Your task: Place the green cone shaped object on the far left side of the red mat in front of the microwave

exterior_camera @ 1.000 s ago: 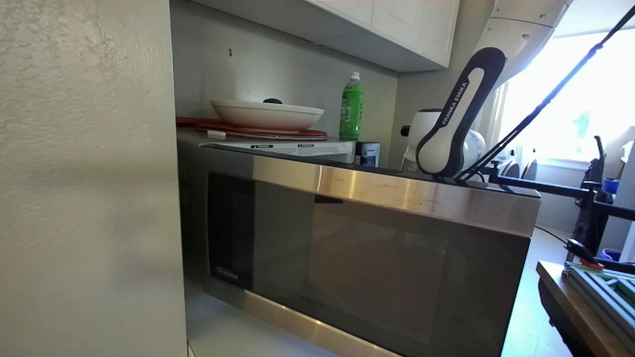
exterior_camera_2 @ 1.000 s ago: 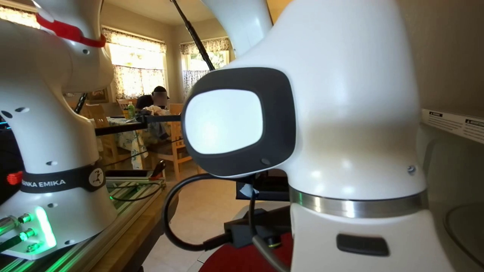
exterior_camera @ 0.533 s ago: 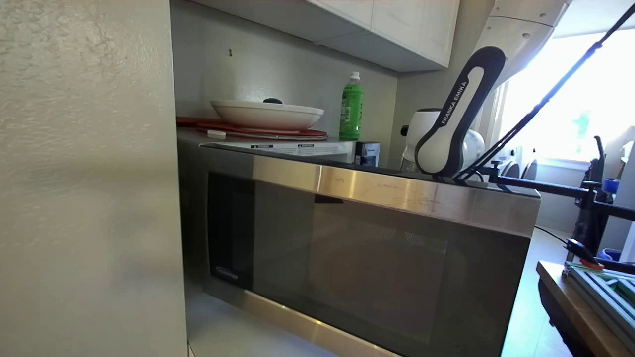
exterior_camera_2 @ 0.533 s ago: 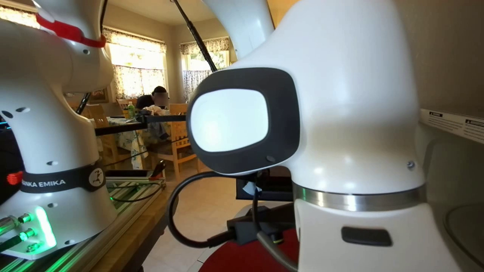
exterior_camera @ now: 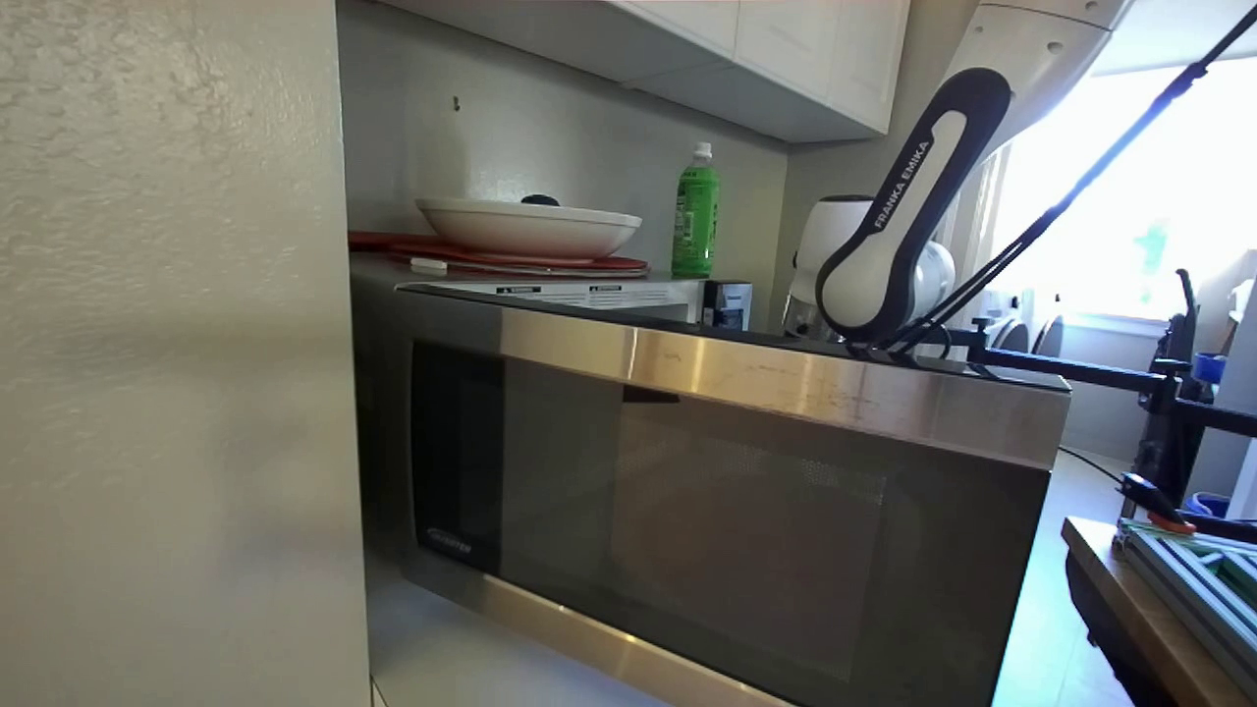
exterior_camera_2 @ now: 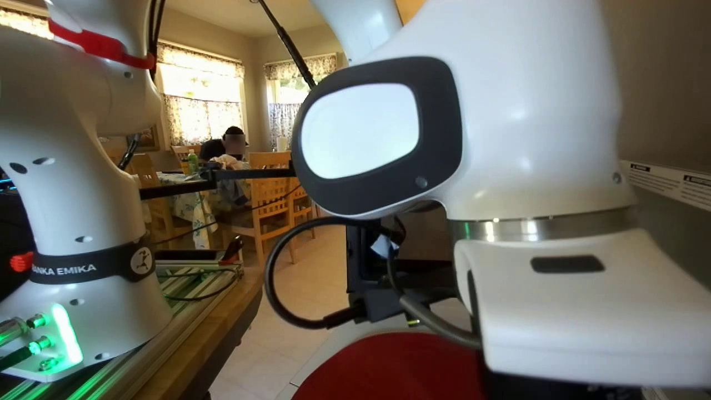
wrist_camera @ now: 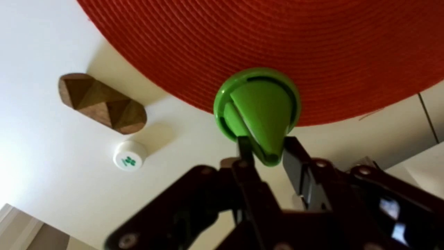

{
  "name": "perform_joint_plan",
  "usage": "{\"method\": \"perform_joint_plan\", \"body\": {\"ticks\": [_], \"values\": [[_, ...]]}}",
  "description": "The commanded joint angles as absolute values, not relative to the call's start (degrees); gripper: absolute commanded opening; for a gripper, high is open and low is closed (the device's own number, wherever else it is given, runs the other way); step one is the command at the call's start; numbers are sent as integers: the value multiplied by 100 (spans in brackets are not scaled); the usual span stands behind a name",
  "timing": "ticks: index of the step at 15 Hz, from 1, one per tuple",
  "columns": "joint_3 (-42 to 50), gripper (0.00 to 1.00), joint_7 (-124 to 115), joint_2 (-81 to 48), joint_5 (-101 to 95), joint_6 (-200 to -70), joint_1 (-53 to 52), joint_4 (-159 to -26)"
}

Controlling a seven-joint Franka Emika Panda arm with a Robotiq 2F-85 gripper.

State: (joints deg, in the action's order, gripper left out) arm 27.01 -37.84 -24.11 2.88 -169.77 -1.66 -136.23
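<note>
A green cone (wrist_camera: 267, 111) with a wide round base shows in the wrist view, its narrow tip toward the gripper. My gripper (wrist_camera: 265, 145) has its fingers on both sides of the cone near the tip and is shut on it. The round woven red mat (wrist_camera: 312, 41) lies beyond; the cone's base overlaps its near edge. I cannot tell if the base touches it. The mat also shows in an exterior view (exterior_camera_2: 400, 366), under the arm. The microwave (exterior_camera: 687, 511) fills an exterior view and hides my gripper there. The cone shows in neither exterior view.
A brown faceted wooden piece (wrist_camera: 102, 104) and a white cap (wrist_camera: 130, 156) stand on the white surface beside the mat. In an exterior view, a white dish (exterior_camera: 530, 231) rests on red sheets (exterior_camera: 383, 241) behind the microwave's top edge, beside a green bottle (exterior_camera: 695, 221).
In an exterior view the arm's wrist part has risen, shifted right and tilted. More of the red mat shows under it. No earlier wrist view is given.
</note>
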Motion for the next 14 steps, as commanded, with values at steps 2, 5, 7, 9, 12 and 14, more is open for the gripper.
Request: {"method": "perform_joint_plan", "body": {"ticks": [2,5,7,9,12,14], "values": [[2778,7,-3675,-1735,167,-16515,-437,-13772],[2394,7,-3611,-1390,135,-16238,-362,-13791],[2123,7,-3577,-1243,87,-16092,-319,-13804],[1865,7,-3533,-1158,25,-16007,-306,-13839],[1496,7,-3319,-1044,-73,-16033,-315,-13987],[1270,7,-3053,-1003,-139,-16077,-332,-14084]]}}
